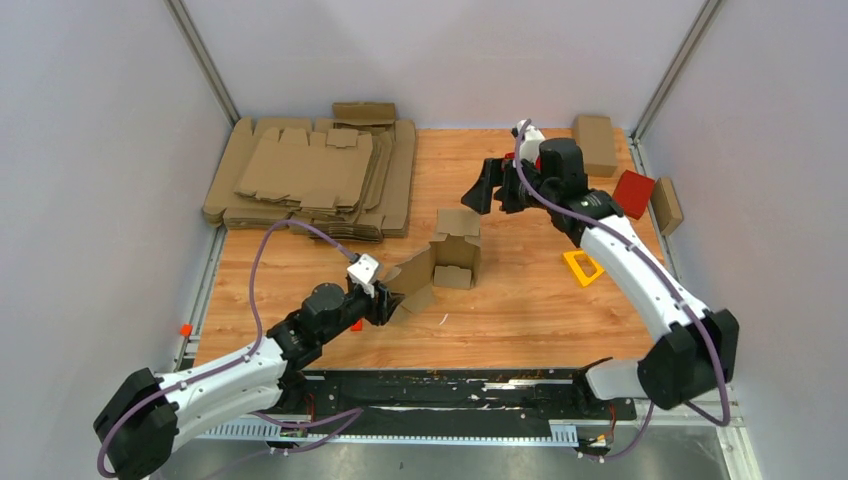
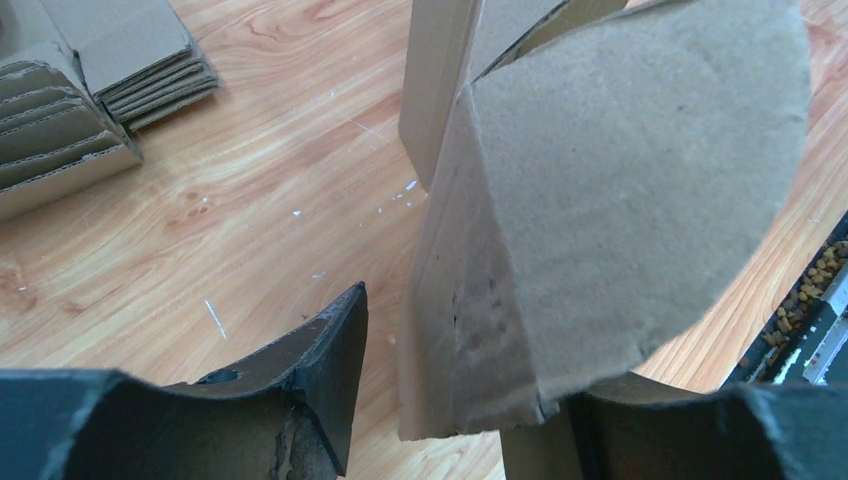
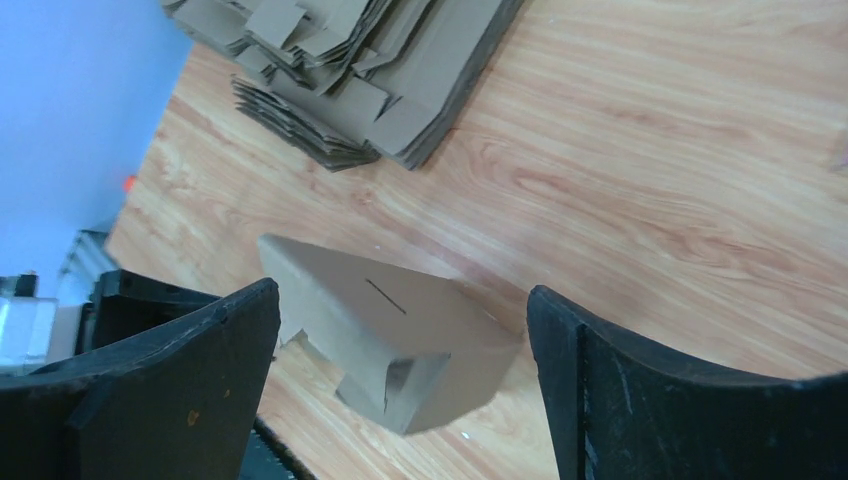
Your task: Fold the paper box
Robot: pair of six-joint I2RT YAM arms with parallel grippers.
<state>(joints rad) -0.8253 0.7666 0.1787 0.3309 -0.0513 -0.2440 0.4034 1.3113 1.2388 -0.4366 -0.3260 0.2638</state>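
Standing half-formed at mid surface [image 1: 520, 310], the paper box [image 1: 455, 250] is being shaped. Its near flap lies between the left fingers [image 2: 320, 380], parted, grip unclear. The right gripper [image 1: 487, 188] is held wide, empty, behind. Pressing that flap inward seems required next.

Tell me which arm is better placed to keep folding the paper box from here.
Left, probably. The left tool is already at the paper box, with a rounded flap between its fingers in the wrist view. The right tool hangs open above the table, clear of the box, touching nothing.
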